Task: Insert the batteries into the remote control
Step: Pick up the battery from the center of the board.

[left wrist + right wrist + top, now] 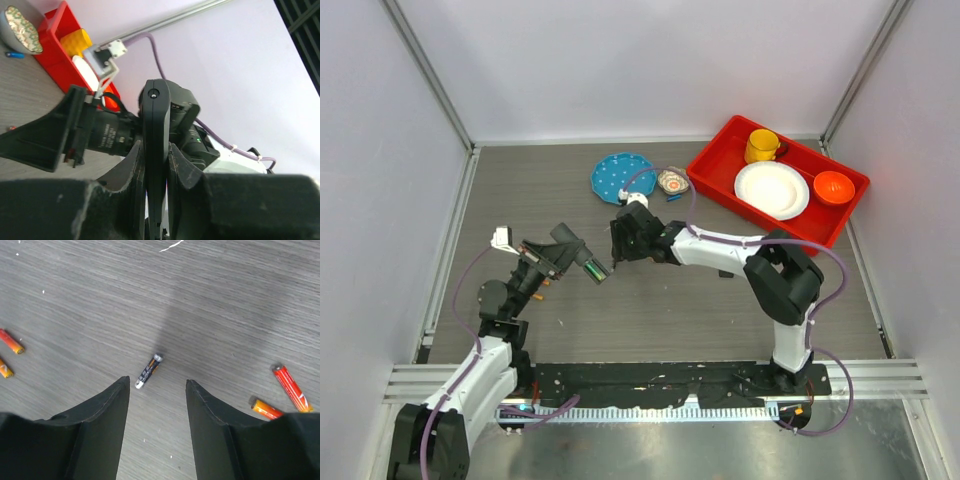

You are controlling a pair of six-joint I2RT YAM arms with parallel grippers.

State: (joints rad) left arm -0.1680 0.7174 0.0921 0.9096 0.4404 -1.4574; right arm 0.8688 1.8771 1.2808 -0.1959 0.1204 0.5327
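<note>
My left gripper (155, 150) is shut on the remote control (156, 115), a slim black bar held edge-on between the fingers. In the top view the remote control (578, 255) is held above the table, with a green patch at its right end. My right gripper (157, 382) is open and empty, low over the table. One dark battery (149, 371) lies flat just ahead of its fingertips, slightly left of centre. In the top view the right gripper (620, 250) points down beside the remote's right end. I see no second dark battery lying loose.
Small orange sticks lie on the table left (11, 341) and right (292, 388) of the right gripper. A red tray (715, 165) with a yellow cup, white plate and orange bowl stands back right. A blue plate (620, 177) and a small patterned bowl (672, 182) sit behind the grippers.
</note>
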